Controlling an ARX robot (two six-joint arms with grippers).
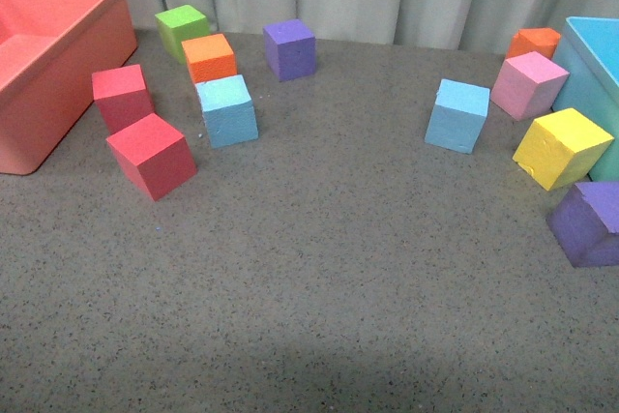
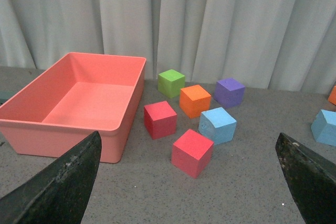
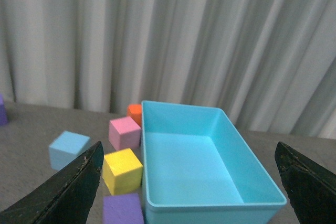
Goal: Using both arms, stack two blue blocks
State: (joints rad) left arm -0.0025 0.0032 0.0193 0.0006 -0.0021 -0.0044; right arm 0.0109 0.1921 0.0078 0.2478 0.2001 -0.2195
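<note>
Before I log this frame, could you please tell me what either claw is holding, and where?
Nothing is held: the left claw and right claw are open and empty; both blue blocks lie untouched.

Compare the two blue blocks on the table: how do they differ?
The left blue block sits near the red bin; the right blue block sits near the teal bin. The left one is crowded, with an orange block just behind it and a red block beside it; the right one stands clear of the pink block. Both are light blue cubes of like size, resting flat, and neither is held.
</note>
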